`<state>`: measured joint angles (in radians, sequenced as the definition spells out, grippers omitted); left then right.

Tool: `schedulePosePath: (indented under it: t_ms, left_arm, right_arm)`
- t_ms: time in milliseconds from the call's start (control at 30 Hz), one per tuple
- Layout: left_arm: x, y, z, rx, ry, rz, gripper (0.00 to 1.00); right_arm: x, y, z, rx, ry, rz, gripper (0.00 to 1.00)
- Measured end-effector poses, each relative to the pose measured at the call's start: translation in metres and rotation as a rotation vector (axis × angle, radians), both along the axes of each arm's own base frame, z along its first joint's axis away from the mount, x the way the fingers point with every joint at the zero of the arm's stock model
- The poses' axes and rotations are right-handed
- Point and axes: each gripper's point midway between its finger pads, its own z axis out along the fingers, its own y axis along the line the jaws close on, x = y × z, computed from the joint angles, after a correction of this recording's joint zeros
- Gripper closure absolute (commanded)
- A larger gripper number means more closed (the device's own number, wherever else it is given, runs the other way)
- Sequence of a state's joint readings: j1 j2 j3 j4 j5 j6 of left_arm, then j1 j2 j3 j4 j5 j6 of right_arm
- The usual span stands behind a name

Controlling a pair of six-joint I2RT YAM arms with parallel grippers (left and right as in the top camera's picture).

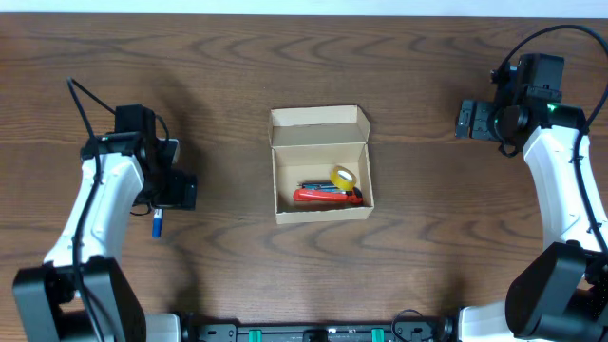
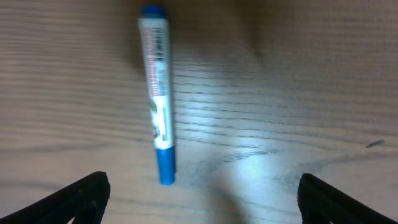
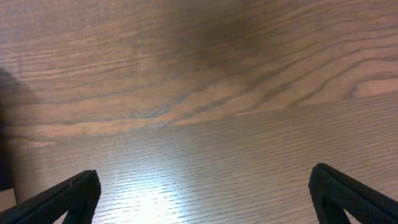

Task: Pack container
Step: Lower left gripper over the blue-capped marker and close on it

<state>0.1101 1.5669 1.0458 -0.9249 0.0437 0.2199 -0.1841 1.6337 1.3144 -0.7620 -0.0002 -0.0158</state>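
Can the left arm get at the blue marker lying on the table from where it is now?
Likely yes. The left gripper hangs open right over the blue marker, which lies alone on the bare table, with nothing covering or crowding it.

Left hand (image 2: 202, 198) wide open, pointing down; right hand (image 3: 202, 196) wide open too.

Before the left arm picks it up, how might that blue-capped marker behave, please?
The marker looks round-barrelled, so a nudge would probably roll it. Its smooth plastic body likely stays stiff but could slip when pinched.
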Motion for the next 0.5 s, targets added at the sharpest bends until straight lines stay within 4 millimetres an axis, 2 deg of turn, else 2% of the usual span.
schedulePosePath:
  t_ms: [167,333,500]
  left_arm:
    - [-0.002,0.003,-0.010,-0.081,0.028,0.019,0.05]
    - [0.000,0.012,-0.010,-0.117,0.005,0.059,0.05]
    - [0.004,0.010,-0.012,-0.139,-0.007,0.049,0.05]
  right_arm:
    - [0.000,0.000,0.000,0.000,0.000,0.000,0.01]
    - [0.001,0.000,0.000,0.000,-0.003,0.000,0.01]
    - [0.002,0.000,0.001,0.001,-0.008,0.001,0.01]
